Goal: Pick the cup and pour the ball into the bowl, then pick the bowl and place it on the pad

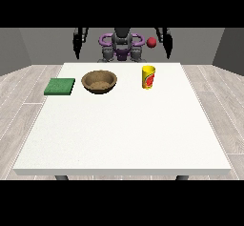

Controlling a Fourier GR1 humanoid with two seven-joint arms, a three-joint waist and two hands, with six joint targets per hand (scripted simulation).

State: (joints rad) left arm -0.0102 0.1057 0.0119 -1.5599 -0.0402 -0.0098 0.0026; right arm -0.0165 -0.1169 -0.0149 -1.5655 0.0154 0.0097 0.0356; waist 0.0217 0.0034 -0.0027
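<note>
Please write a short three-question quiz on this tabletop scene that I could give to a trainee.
1. True or false: the yellow cup stands upright on the white table.
2. Which thing lies nearest the view's left? A) the brown bowl B) the green pad C) the cup
3. Fill in: the red ball shows ____ the cup, not inside it.

Key
1. True.
2. B: the pad lies left of the bowl, and the cup stands right of the bowl.
3. Above: it shows higher in the view, near the hand at the view's right. The hand at the view's left is also raised behind the table.
</note>
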